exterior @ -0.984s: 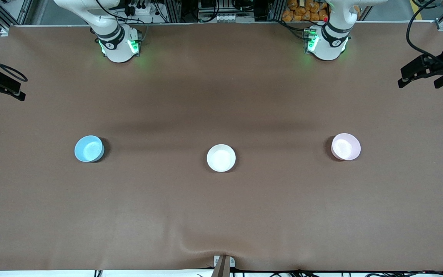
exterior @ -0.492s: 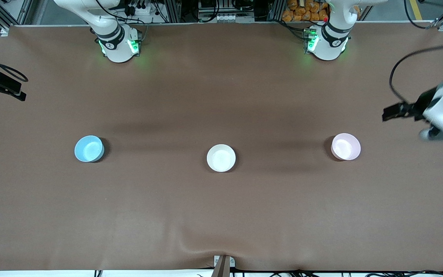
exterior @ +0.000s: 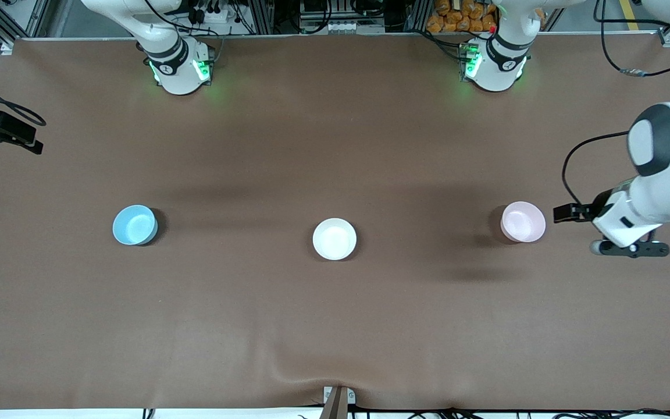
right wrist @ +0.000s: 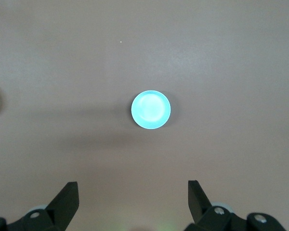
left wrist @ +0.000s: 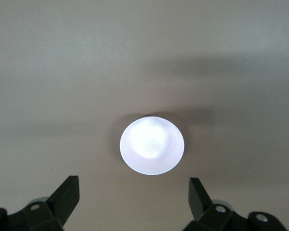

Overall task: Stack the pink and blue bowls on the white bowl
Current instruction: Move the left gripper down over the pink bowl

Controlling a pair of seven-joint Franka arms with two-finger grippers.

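Three bowls stand in a row on the brown table. The light blue bowl (exterior: 135,224) is toward the right arm's end, the white bowl (exterior: 334,238) in the middle, and the pale pink bowl (exterior: 523,222) toward the left arm's end. All are upright, apart and empty. My left gripper (exterior: 566,213) hangs in the air just beside the pink bowl, on the side away from the white bowl. In the left wrist view it (left wrist: 134,185) is open and empty, with the pink bowl (left wrist: 152,145) ahead of it. My right gripper (exterior: 21,139) waits at the table's end, open (right wrist: 133,188) and empty, high over the blue bowl (right wrist: 151,109).
The two arm bases (exterior: 179,67) (exterior: 495,61) stand along the table's edge farthest from the front camera. A small bracket (exterior: 338,398) sits at the nearest edge, where the brown cloth (exterior: 335,326) is slightly wrinkled.
My left arm has swung in from the table's end and come down toward the pink bowl. The right arm and all three bowls have stayed put.
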